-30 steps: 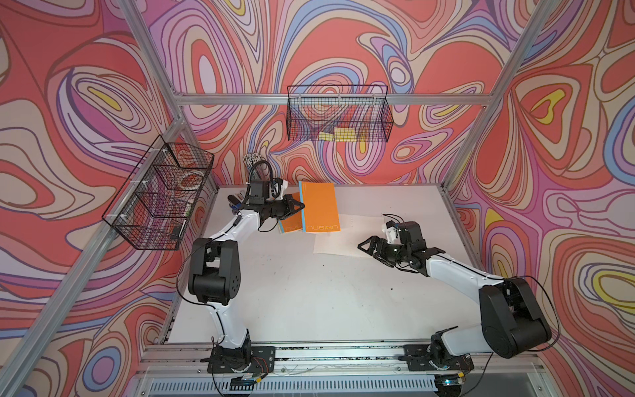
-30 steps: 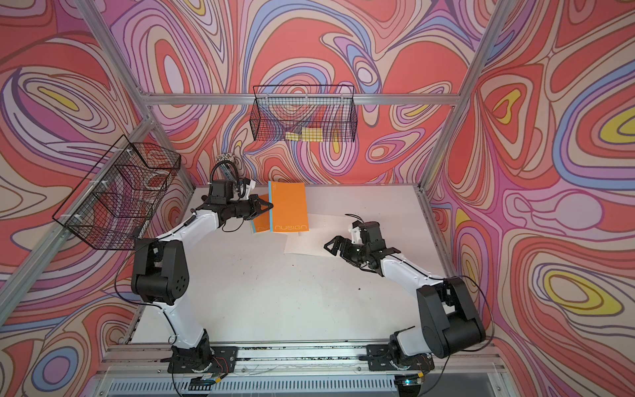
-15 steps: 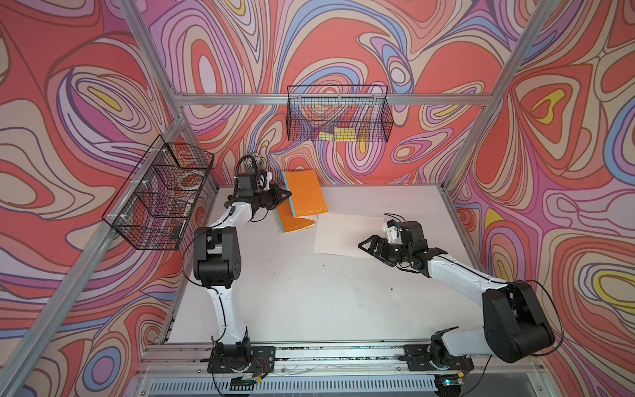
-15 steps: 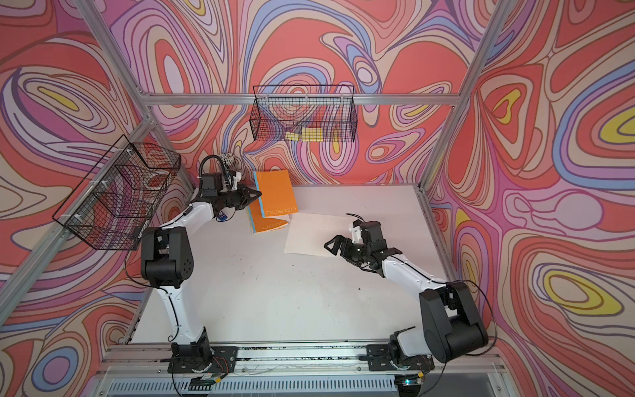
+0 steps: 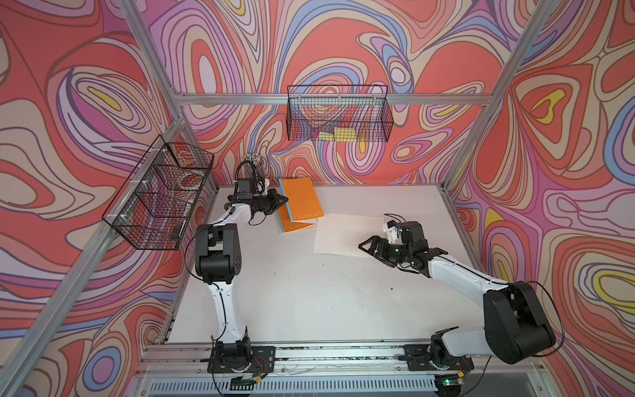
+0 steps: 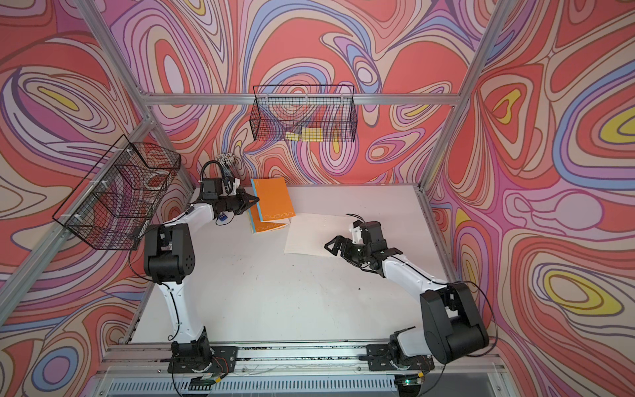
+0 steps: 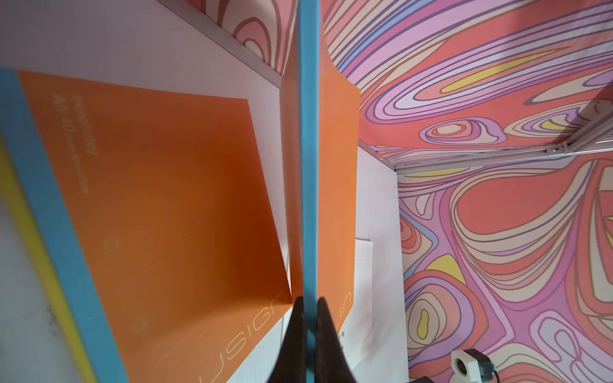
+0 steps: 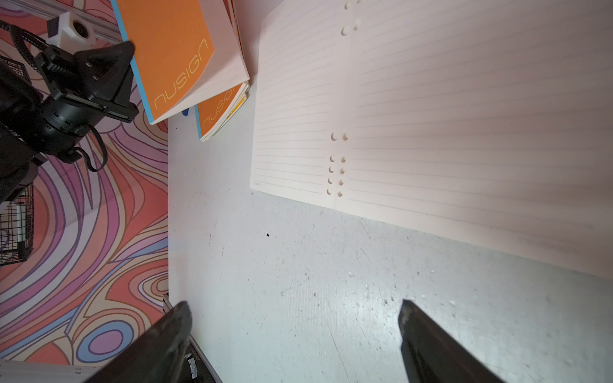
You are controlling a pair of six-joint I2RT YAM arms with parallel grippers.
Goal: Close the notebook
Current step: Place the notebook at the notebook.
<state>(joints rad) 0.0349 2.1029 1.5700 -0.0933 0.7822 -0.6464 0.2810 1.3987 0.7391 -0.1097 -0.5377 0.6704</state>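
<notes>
You've got a loose lined sheet (image 5: 343, 233) flat on the white table (image 5: 309, 302), w/ punched holes down its centre fold in the right wrist view (image 8: 431, 132). Tabletop is scuffed, w/ a few dark specks. Black wire basket (image 5: 338, 117) on the back wall, yellow flat items (image 5: 342, 133) inside. 2nd wire basket (image 5: 154, 202), partitioned, on the left wall. Swirl-print walls (image 5: 343, 41), alu frame (image 5: 233, 99).

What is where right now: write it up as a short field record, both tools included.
left tool: shut on the blue edge of the orange notebook
orange notebook: lifted and tilted above a second orange notebook
second orange notebook: flat on the table, partly overlapped in both top views
lined sheet: spread open flat beside the notebooks
right tool: open, empty, over bare table near the lined sheet
</notes>
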